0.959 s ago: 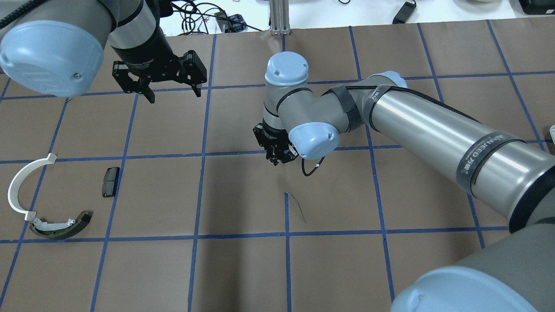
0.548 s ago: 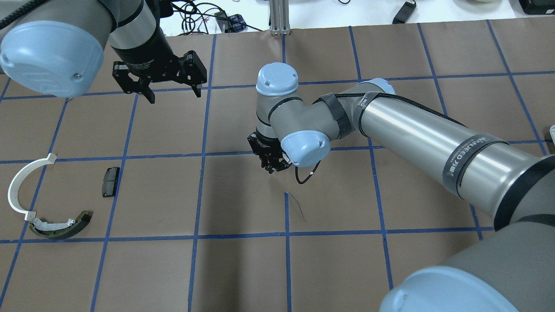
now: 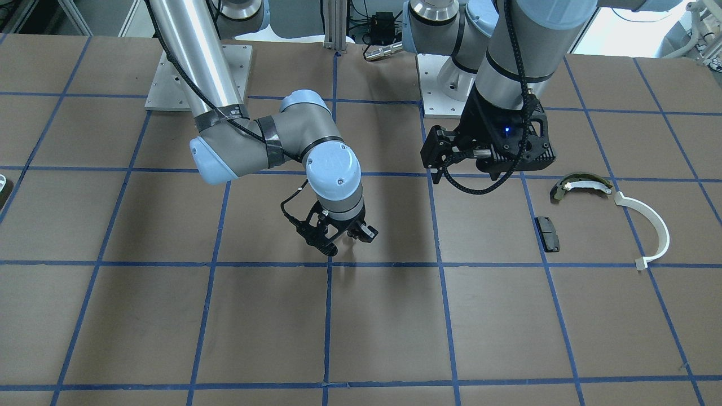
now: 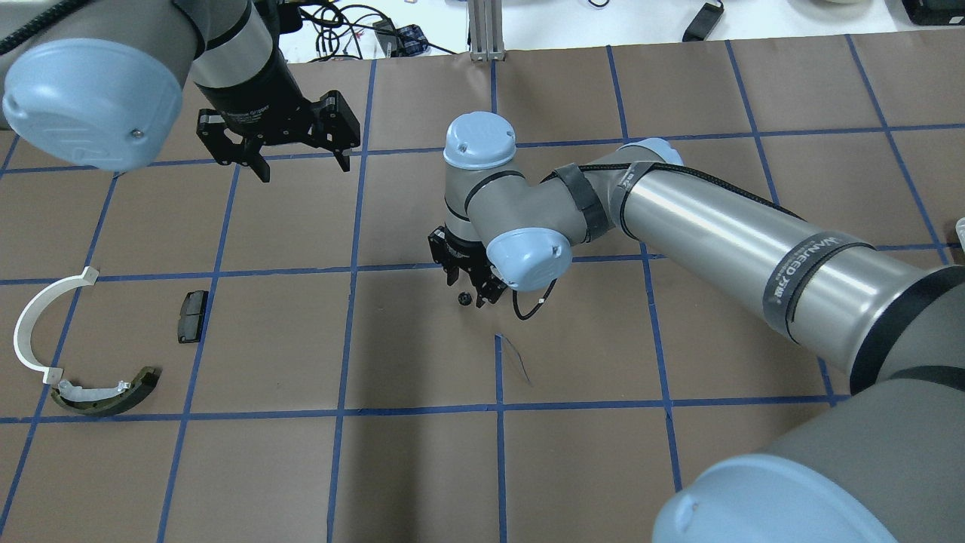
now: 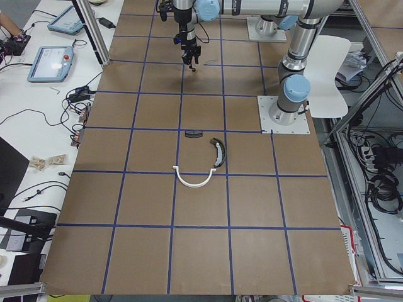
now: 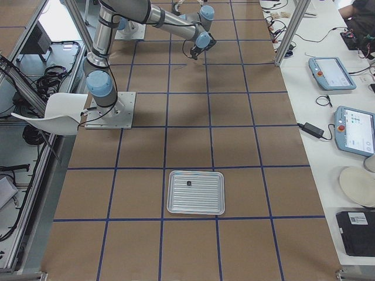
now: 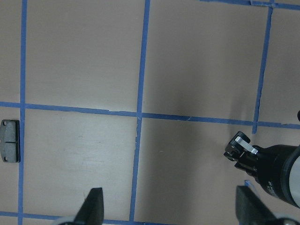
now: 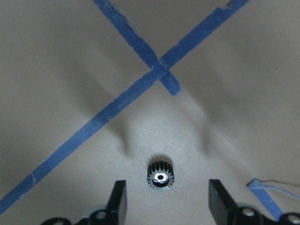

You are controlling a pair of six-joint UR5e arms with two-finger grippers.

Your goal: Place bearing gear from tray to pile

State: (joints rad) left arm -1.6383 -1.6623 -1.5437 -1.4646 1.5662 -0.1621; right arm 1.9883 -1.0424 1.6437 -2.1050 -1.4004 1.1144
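The bearing gear [image 8: 161,176], small, black and toothed, lies flat on the brown table paper between the spread fingers of my right gripper [image 8: 167,194], which is open and not touching it. From overhead the gear [image 4: 465,300] shows just below the right gripper [image 4: 470,289], near the table's middle. The pile lies far left: an olive-and-white brake shoe [image 4: 105,394], a white curved strip [image 4: 30,320] and a black pad [image 4: 193,315]. My left gripper [image 4: 300,160] hangs open and empty at the back left. The tray [image 6: 196,206] sits far off, in the exterior right view.
One small dark part [image 6: 188,183] is still on the tray. Blue tape lines grid the paper, with a loose tape end [image 4: 516,356] near the gear. Cables and tablets [image 6: 331,72] lie on the white benches beyond the table edges.
My right arm moved a little left and down, then its gripper opened. The gear, hidden in the fingers before, now lies on the table. The left arm stayed put.
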